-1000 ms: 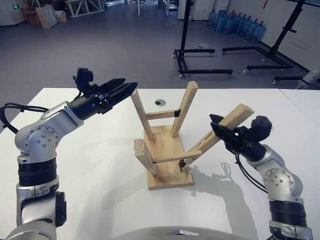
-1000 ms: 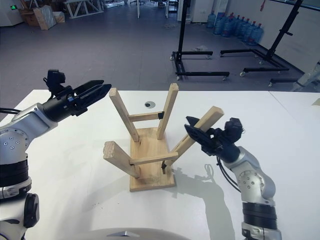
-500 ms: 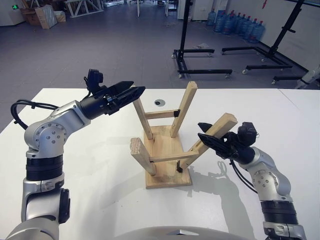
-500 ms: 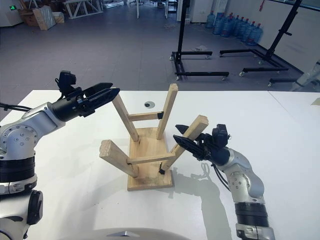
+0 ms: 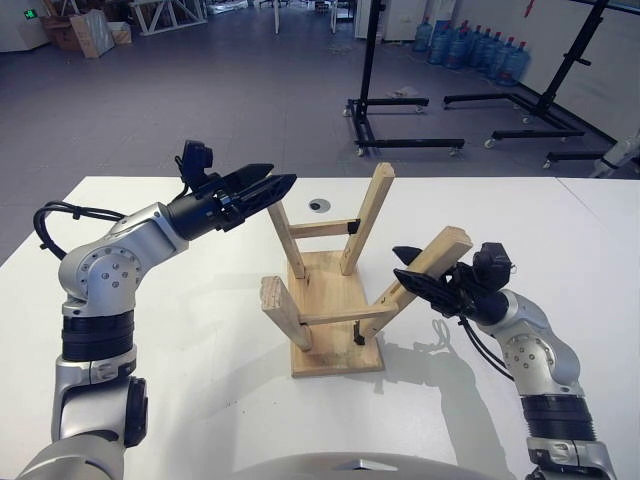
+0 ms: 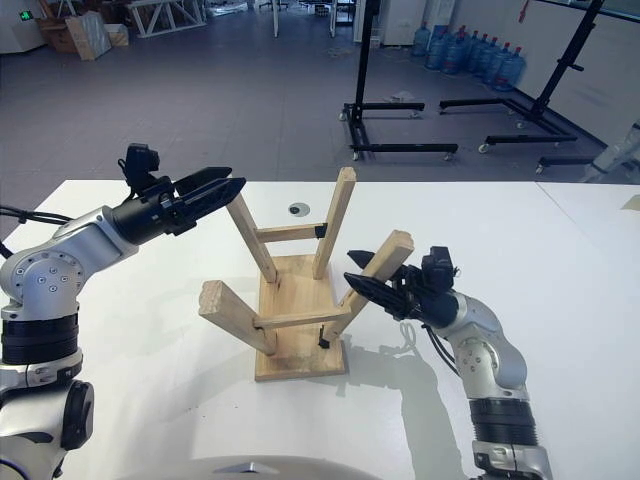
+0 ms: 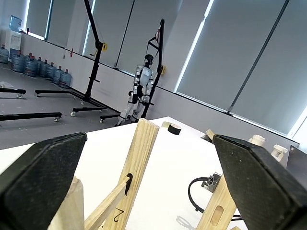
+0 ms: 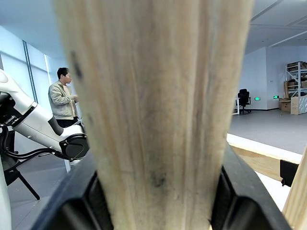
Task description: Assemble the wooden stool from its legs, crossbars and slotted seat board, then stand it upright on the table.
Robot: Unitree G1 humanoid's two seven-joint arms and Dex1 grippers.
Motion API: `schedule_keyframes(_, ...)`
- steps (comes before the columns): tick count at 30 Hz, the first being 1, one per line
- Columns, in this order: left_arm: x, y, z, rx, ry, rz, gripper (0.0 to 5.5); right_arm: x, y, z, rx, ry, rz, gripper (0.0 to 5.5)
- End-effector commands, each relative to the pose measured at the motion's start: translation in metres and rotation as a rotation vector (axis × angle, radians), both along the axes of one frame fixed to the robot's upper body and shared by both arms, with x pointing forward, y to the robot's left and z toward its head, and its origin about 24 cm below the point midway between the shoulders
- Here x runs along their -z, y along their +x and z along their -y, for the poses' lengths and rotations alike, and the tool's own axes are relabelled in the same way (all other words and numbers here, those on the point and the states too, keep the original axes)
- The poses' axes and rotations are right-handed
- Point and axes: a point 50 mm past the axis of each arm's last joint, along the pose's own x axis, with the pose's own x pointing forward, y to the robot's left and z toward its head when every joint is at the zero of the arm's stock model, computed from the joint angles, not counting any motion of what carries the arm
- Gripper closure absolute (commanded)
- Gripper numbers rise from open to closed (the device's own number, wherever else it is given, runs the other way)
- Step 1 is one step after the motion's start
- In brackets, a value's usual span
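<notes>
Assembly looked close to done: the pale wooden stool lay upside down near the middle of the white table (image 5: 190, 340). Its slotted rectangular seat board (image 5: 335, 362) was flat on the surface and four square pale legs pointed upward.

At about ten o'clock from the board, the left gripper (image 5: 281, 175) hovered at the top end of the far-left leg (image 5: 287, 238). Its black fingers (image 7: 43, 160) were spread wide and held nothing. Whether they touched the wood could not be told. It was probably stationed there to steady that side of the frame while the other side was worked. The left arm ran out from the shoulder with its elbow bent and raised, the forearm level and aimed toward two o'clock.

The far-left leg and the far-right leg (image 5: 369, 212) stood fairly upright, joined by a thin wooden crossbar (image 5: 322, 229). The near-left leg (image 5: 284, 312) splayed toward nine o'clock, and a second crossbar (image 5: 335, 317) linked it to the near-right leg (image 5: 452, 244). That leg leaned steeply toward two o'clock, so the near pair did not seem fully seated in the board.

At three o'clock, the right gripper (image 5: 404, 264) was clamped around the middle of the leaning leg, the wood pinched between its fingers (image 8: 72, 203). The hold likely served to lever the leg upright into its slot. The right forearm pointed toward nine o'clock, with the elbow low beside the table edge.
</notes>
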Motion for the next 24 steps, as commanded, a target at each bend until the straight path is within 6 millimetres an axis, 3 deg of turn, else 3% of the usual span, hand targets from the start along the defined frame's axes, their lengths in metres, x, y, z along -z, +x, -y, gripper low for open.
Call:
schedule_keyframes(1,-0.006,0.001,0.004,0.024,0.023,0.019,0.69,-0.003,0.002,0.001,-0.005,-0.079,0.036,3.44)
schedule_keyframes(10,-0.004,-0.001,0.006,0.048,0.032,0.018,0.69,-0.01,-0.001,-0.013,-0.087,-0.168,0.11,3.44)
schedule_keyframes(17,-0.003,-0.002,0.008,0.052,0.032,0.025,0.69,0.001,-0.01,-0.024,-0.049,-0.172,0.111,3.44)
schedule_keyframes(24,-0.024,-0.003,0.015,-0.022,0.032,0.101,0.69,0.005,-0.007,-0.028,0.055,-0.127,0.099,3.44)
